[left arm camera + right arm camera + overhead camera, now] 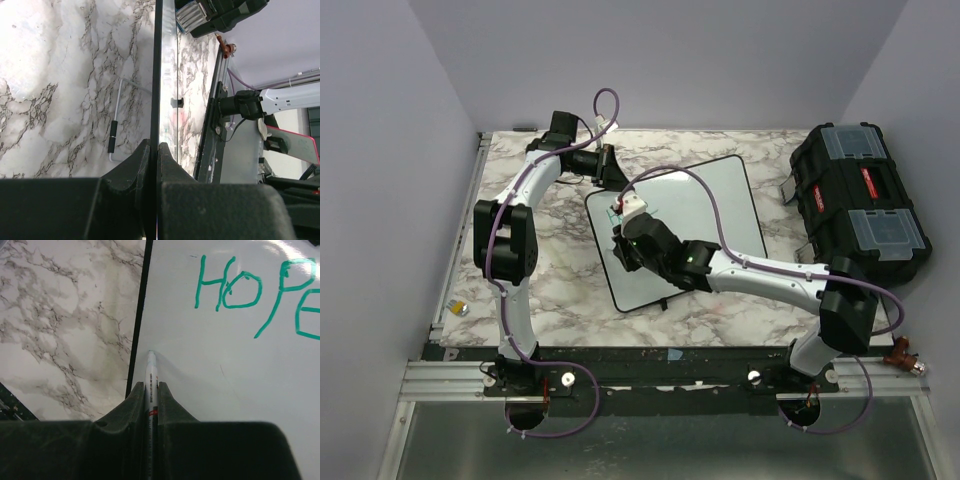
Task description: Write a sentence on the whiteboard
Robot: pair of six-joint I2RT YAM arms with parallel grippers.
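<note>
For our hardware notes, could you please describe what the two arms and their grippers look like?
The left arm and right arm have white tubular links joined by chunky black joints. A thin purple cable trails loosely along each. The left gripper and right gripper are matte black, each with two blocky fingers that narrow toward the tips.
</note>
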